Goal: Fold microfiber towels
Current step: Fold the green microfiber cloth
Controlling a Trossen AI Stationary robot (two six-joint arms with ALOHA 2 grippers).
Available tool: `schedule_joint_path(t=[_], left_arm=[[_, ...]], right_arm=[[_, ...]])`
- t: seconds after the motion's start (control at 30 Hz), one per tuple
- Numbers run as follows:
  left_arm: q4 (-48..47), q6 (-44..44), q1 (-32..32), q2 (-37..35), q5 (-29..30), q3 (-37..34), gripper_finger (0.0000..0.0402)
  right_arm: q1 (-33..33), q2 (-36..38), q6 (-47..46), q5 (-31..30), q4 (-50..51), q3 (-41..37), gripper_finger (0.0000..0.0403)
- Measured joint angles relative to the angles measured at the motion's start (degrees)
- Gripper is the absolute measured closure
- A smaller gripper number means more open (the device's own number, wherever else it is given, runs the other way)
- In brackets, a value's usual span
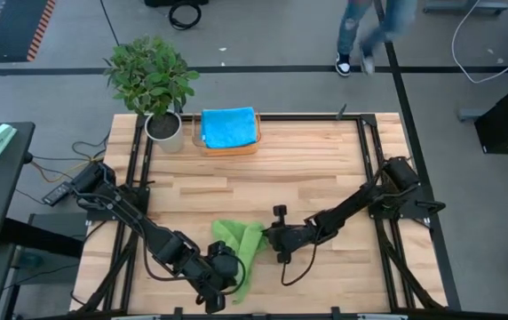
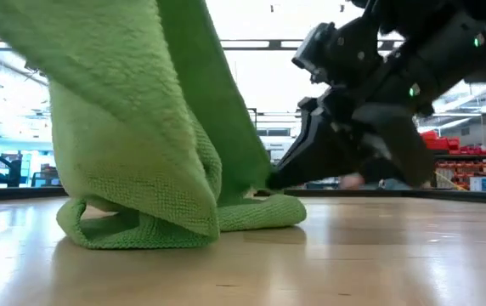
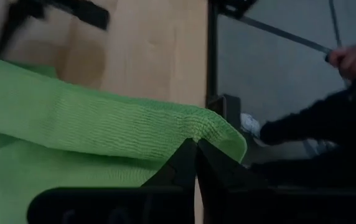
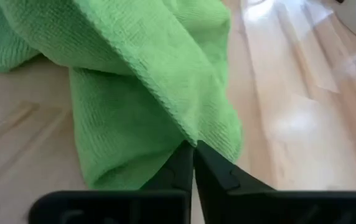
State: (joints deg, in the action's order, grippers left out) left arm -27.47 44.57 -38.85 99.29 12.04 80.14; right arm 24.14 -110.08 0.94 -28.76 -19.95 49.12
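Both end effectors, left point(image 3: 195, 144) and right point(image 4: 193, 146), pinch the green towel's point(image 1: 241, 244) edges.

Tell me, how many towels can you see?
2: a green towel near the table's front edge, held between both grippers, and a blue towel at the back. More may be hidden underneath.

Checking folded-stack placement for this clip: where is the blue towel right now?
In the high view the blue towel lies on a tray at the table's far edge, left of centre, beside the potted plant, away from both grippers.
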Motion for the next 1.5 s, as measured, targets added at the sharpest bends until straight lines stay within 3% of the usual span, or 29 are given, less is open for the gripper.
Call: schedule_joint_path(t=[0.07,0.27,0.43,0.6,0.67,0.73,0.83,0.93,1.17,1.33,1.5], left_arm=[[-0.65,-0.03,0.0,-0.04,-2.48,0.0,0.039],[-10.65,3.27,-0.56,-0.84,-6.15,0.0,0.0386],[-26.79,9.94,-1.32,-0.83,-6.17,0.0,0.0322],[-39.21,13.74,-2.23,-0.83,-4.4,0.0,0.0247],[-36.29,17.28,-2.64,-0.83,1.71,-0.07,0.0222],[-25.72,19.36,-3.68,-0.75,11.41,-0.07,0.0202],[-7.09,9.36,-3.78,2.56,18.72,0.17,0.0186],[1.79,-0.03,-2.39,7.64,18.69,0.02,0.0183],[3.71,-0.02,3.83,14.46,17.84,-0.13,0.0195],[8.64,-4.95,7.39,14.99,1.88,-0.02,0.0206],[5.8,-6.74,7.91,15.16,-0.68,0.0,0.0219]], right_arm=[[0.0,2.09,0.12,-0.01,2.47,0.0,0.0392],[0.0,13.03,-7.08,0.41,17.02,0.0,0.0398],[-0.72,22.18,-22.14,6.38,35.19,0.02,0.04],[-1.58,26.1,-36.31,13.52,48.43,0.02,0.04],[-1.71,26.24,-39.26,16.45,50.33,0.02,0.0401],[-2.21,26.01,-40.95,17.64,50.73,0.0,0.0401],[-2.93,25.63,-41.81,17.69,50.67,-0.02,0.0401],[-3.83,25.38,-41.89,17.75,49.59,-0.02,0.0401],[-4.15,25.37,-41.54,18.78,48.99,-0.02,0.0402],[-4.15,25.37,-41.21,18.82,49.48,-0.02,0.0402],[-4.09,25.37,-41.09,19.06,50.3,-0.02,0.0402]])
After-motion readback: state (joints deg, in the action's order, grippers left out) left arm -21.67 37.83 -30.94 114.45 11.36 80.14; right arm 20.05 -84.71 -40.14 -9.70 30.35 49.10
